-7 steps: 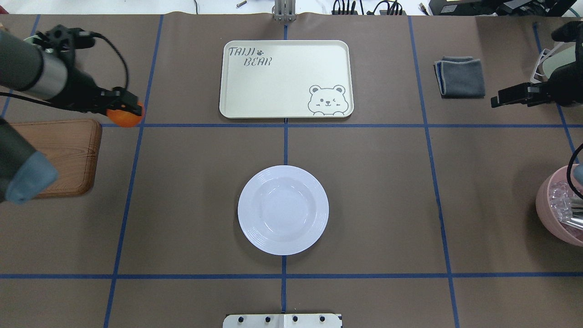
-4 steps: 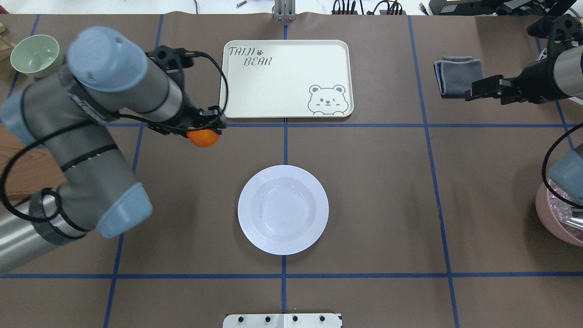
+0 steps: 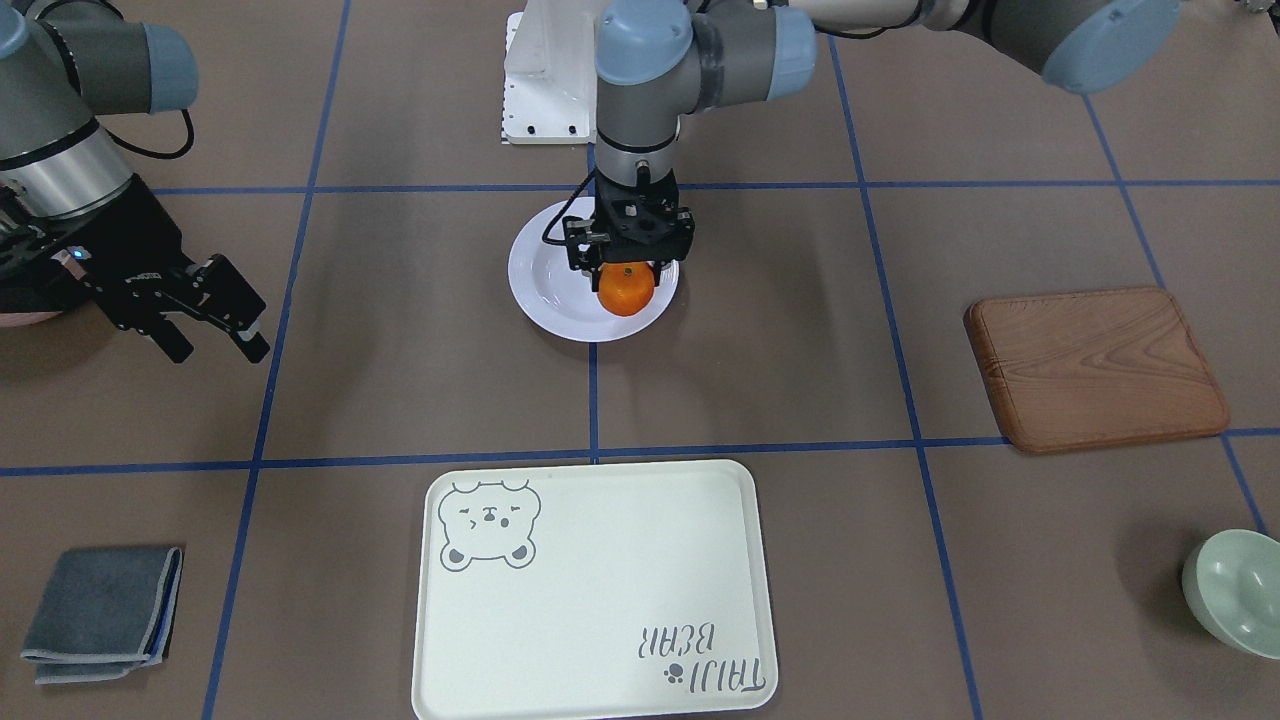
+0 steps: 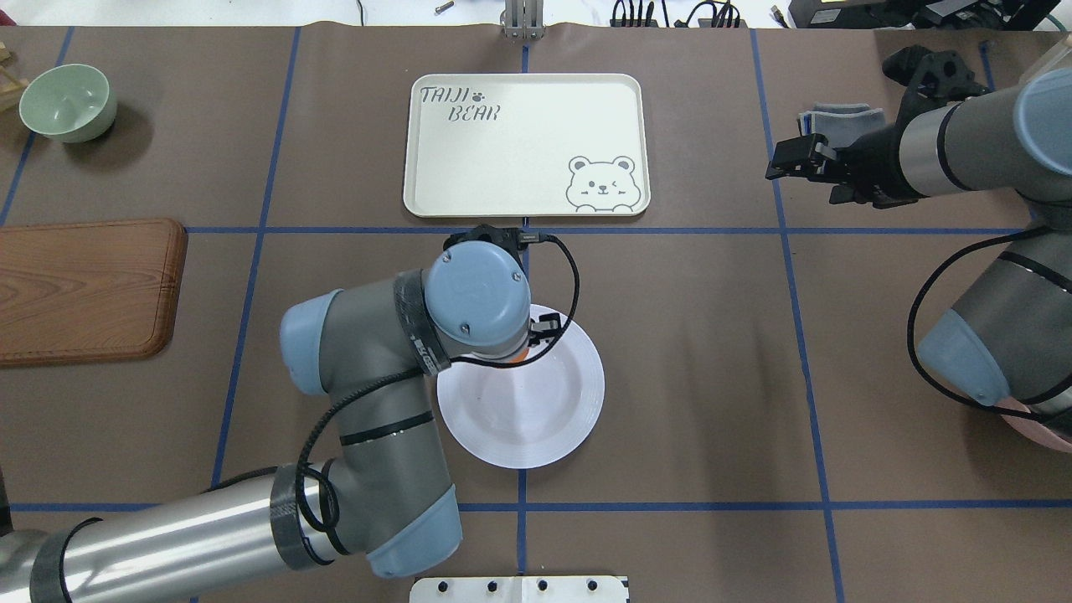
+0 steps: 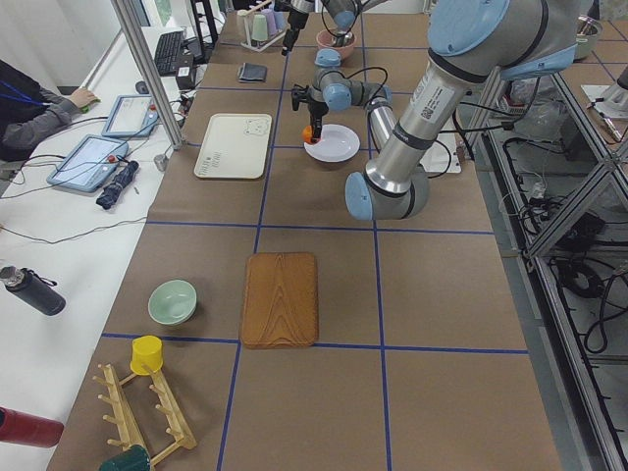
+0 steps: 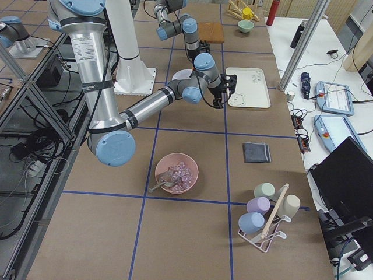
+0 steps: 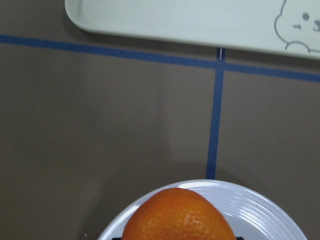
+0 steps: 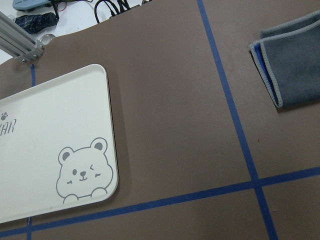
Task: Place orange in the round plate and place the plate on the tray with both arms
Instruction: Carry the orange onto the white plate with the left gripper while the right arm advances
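Note:
My left gripper (image 3: 628,262) is shut on the orange (image 3: 626,288) and points straight down over the round plate (image 3: 550,285), above the side of the plate nearest the tray (image 3: 600,580). Whether the fruit touches the plate I cannot tell. The left wrist view has the orange (image 7: 179,217) at its lower edge over the white plate rim (image 7: 265,212), with the tray (image 7: 190,20) beyond. From overhead, the left arm hides part of the plate (image 4: 536,410). My right gripper (image 3: 215,340) hangs open and holds nothing, off to the plate's side near the grey cloth.
A brown wooden board (image 4: 84,289) and a pale green bowl (image 4: 67,100) lie on the left side. The folded grey cloth (image 3: 100,600) sits on the right side, beyond my right gripper. A pink bowl (image 6: 176,173) stands near the right arm's base.
My left arm has carried the orange from beside the wooden board across to above the plate. My right gripper has moved inward, toward the tray's side.

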